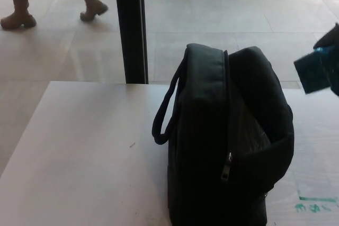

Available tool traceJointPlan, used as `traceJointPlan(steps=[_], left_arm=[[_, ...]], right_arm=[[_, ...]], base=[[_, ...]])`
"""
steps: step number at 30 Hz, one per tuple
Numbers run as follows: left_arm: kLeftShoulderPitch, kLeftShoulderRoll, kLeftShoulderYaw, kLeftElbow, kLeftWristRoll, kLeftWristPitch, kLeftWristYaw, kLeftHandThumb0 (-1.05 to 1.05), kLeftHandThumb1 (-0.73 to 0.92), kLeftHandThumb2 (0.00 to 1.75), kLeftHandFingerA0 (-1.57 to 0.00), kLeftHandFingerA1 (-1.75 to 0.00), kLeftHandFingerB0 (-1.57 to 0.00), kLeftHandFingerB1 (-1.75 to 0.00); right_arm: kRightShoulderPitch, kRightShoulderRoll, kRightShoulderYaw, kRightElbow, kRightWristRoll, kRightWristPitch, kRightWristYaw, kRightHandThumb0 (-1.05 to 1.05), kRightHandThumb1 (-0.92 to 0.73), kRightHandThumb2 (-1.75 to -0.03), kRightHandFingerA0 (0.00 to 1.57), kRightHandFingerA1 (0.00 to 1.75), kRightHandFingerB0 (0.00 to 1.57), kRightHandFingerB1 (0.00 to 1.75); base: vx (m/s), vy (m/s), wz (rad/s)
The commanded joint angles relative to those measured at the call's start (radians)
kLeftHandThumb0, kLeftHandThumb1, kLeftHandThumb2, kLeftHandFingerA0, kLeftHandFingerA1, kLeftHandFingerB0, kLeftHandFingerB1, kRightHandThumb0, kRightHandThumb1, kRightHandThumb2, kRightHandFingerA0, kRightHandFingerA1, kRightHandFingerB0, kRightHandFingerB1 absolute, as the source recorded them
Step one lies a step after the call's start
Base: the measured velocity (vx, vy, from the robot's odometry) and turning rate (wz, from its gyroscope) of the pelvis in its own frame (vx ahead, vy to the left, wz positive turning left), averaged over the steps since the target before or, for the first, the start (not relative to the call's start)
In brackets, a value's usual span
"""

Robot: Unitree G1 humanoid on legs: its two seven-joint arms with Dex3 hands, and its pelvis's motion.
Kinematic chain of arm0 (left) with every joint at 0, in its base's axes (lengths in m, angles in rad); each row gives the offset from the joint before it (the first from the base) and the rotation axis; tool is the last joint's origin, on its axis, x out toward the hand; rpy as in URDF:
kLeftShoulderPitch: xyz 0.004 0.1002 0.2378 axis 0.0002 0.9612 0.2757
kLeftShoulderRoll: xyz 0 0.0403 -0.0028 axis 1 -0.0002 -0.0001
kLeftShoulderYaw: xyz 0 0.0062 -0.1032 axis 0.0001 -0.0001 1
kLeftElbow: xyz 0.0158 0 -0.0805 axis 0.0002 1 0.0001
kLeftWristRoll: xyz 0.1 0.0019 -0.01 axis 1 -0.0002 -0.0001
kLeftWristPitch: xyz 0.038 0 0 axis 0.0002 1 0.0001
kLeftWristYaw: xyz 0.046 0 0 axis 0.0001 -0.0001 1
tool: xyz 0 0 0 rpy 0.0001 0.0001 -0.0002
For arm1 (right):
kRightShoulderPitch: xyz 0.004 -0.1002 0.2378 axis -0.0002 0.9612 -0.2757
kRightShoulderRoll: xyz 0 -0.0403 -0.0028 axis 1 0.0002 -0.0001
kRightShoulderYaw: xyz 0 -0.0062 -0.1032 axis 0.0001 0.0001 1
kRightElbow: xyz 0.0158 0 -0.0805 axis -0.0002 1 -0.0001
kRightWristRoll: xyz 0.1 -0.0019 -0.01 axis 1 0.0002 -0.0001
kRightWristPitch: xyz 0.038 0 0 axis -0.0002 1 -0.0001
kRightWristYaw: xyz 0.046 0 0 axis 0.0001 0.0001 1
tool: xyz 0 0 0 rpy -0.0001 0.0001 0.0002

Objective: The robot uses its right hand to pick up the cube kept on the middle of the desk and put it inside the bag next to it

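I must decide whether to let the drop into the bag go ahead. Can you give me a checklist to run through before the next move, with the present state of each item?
1. Small blue cube held by the right hand: ok, it is off the white desk at the picture's right edge.
2. Grip secure: cannot tell, the hand is mostly out of frame.
3. Black fabric bag upright on the desk: ok.
4. Bag's top open: ok, a gap shows beside the zip, though its width is hard to judge.
5. Cube above the opening: not ok, it is to the right of the bag.
6. Person walking clear of the desk: ok, on the floor beyond it.
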Motion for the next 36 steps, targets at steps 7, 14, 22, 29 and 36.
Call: traceJointPlan(steps=[7, 14, 22, 29, 36], left_arm=[[0.003, 0.015, 0.007, 0.001, -0.013, 0.001, 0.006, -0.79, 0.82, 0.65, -0.31, -0.52, -0.28, -0.37], [0.006, 0.01, 0.008, -0.003, -0.016, 0.008, 0.007, -0.86, 0.69, 0.78, -0.3, -0.56, -0.25, -0.42], [0.006, 0.015, 0.009, 0.007, -0.018, 0.009, 0.005, -0.79, 0.82, 0.65, -0.31, -0.52, -0.28, -0.37], [0.021, 0.013, 0.014, -0.009, -0.025, 0.015, 0.006, -0.8, 0.81, 0.64, -0.3, -0.54, -0.28, -0.39], [0.026, 0.013, 0.012, 0.001, -0.02, 0.002, 0.007, -0.8, 0.81, 0.64, -0.31, -0.53, -0.29, -0.39]], right_arm=[[-0.145, 0.063, -0.016, -0.083, 0.075, 0.032, 0.056, -0.23, -0.47, -1.24, 0.88, 1.75, 0.74, 1.61], [-0.092, 0.095, 0.024, -0.227, 0.073, -0.005, 0.098, -0.19, -0.46, -1.2, 0.9, 1.74, 0.79, 1.59], [0.001, 0.021, 0.107, -0.305, 0.032, -0.077, 0.178, -0.21, -0.55, -0.95, 0.88, 1.75, 0.75, 1.53], [0.02, -0.029, 0.167, -0.246, -0.004, -0.237, 0.173, -0.24, -0.58, -0.78, 0.9, 1.75, 0.82, 1.41], [0.015, -0.025, 0.197, -0.272, -0.02, -0.219, 0.206, -0.22, -0.61, -0.71, 0.92, 1.72, 0.87, 0.96]], base=[[0.0, 0.0, 0.0], [0.0, 0.0, 0.0], [0.0, 0.0, 0.0], [0.0, 0.0, 0.0], [0.0, 0.0, 0.0]])
